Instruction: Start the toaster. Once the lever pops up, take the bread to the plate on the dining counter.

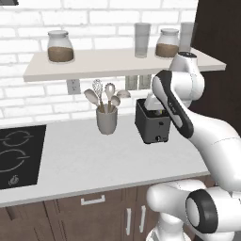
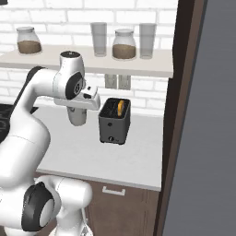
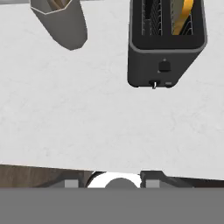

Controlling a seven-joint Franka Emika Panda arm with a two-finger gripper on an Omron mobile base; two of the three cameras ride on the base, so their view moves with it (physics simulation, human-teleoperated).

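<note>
Black boxy two-slot toaster [image 3: 166, 41], yellow-tan bread slice [image 3: 183, 17] seated in one slot: starting step pending, lever press next; finger spread cannot be told.

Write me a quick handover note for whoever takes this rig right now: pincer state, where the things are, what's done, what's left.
Pincer: raised above the worktop in front of the toaster, holding nothing; whether it is open can't be told.
Toaster: on the worktop, right of the utensil cup.
Bread: standing in the right-hand slot.
Done: nothing visibly; the lever sits high on the front, untouched.
Left: start the toaster, wait for the pop, carry the bread to the plate.
</note>
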